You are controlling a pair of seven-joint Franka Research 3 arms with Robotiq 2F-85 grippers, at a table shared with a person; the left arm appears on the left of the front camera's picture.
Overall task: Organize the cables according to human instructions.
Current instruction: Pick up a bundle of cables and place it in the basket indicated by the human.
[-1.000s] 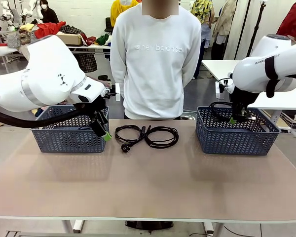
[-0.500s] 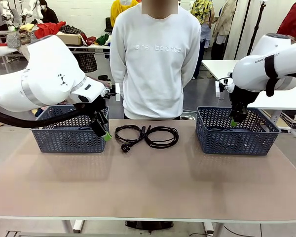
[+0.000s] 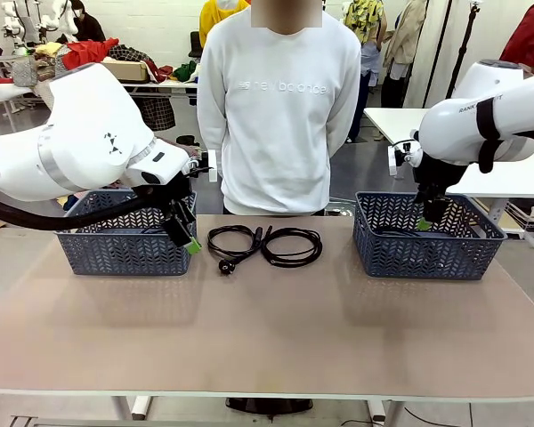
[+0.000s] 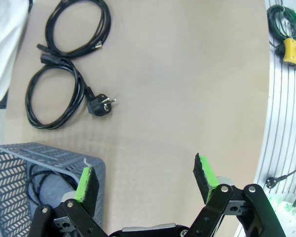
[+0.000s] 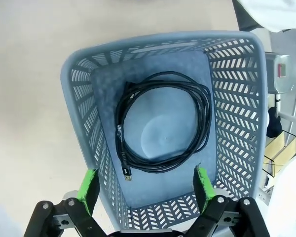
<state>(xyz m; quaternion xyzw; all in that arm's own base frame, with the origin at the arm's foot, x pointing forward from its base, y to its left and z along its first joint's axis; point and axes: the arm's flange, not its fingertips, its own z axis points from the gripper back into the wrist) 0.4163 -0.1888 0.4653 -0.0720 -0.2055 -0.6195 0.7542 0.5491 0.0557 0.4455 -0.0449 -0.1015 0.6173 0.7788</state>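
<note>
Two black coiled cables lie side by side at the table's middle back: one with a plug (image 3: 223, 265) and one to its right (image 3: 319, 246). The left wrist view shows them as the plug coil (image 4: 29, 106) and the other coil (image 4: 106, 24). My left gripper (image 3: 185, 233) (image 4: 144, 165) hangs open at the right end of the left basket (image 3: 116, 253), where a cable (image 4: 39, 180) lies inside. My right gripper (image 3: 425, 218) (image 5: 145, 177) is open above the right basket (image 3: 427, 253) (image 5: 69, 74). One coiled cable (image 5: 120, 138) rests flat on that basket's floor.
A person in a white sweatshirt (image 3: 280, 107) stands at the far side, behind the two loose coils. A yellow box with a red button (image 4: 292, 47) sits by the table's edge. Bare tabletop (image 3: 276, 329) stretches across the front.
My right gripper opened and let its cable fall into the right basket, then lifted slightly. The left arm and the two coils on the table stayed still.
</note>
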